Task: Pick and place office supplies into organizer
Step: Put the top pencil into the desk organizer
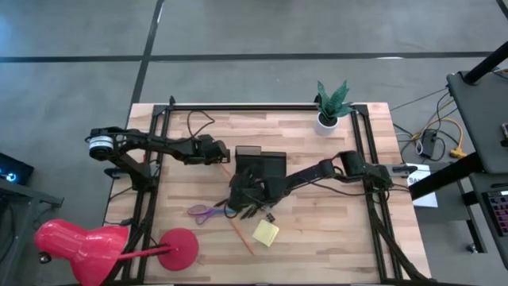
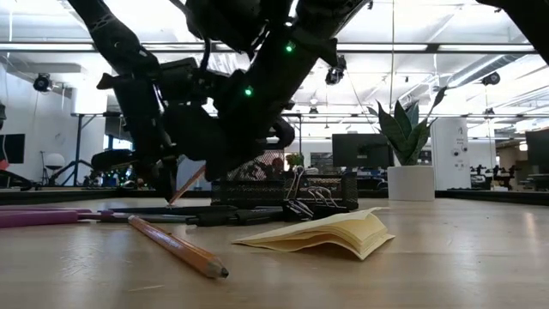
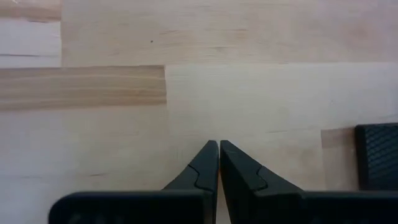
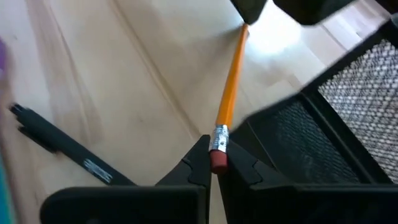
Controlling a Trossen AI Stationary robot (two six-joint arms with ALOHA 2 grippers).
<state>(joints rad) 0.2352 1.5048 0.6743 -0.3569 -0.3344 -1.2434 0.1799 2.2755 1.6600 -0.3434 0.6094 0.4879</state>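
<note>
1. The orange pencil (image 4: 231, 81) is in the right gripper (image 4: 214, 163), which pinches it at the eraser end. Its long axis points away from the fingers, toward the left arm, and it passes just beside the organizer (image 1: 260, 168).
2. The right gripper (image 1: 248, 193) hangs at about 6 o'clock of the organizer, touching or nearly touching its wall. It is the nearer arm, so I judge the move now is to lift and tilt the pencil over the tall cup.
3. The left gripper (image 3: 218, 163) waits at 9 o'clock of the organizer, fingers closed on the tip end of the same pencil, above bare wood.
4. On the table (image 1: 341, 238) around it lie:
   - purple scissors (image 1: 205, 212) at 8 o'clock,
   - a second pencil (image 1: 241, 235) at 6 o'clock,
   - a yellow sticky pad (image 1: 266, 232) at 5 o'clock,
   - a black clip (image 1: 271, 216),
   - a black pen (image 4: 62, 148).
5. The organizer's rim and the left arm near the pencil tip may stand in the way.
</note>
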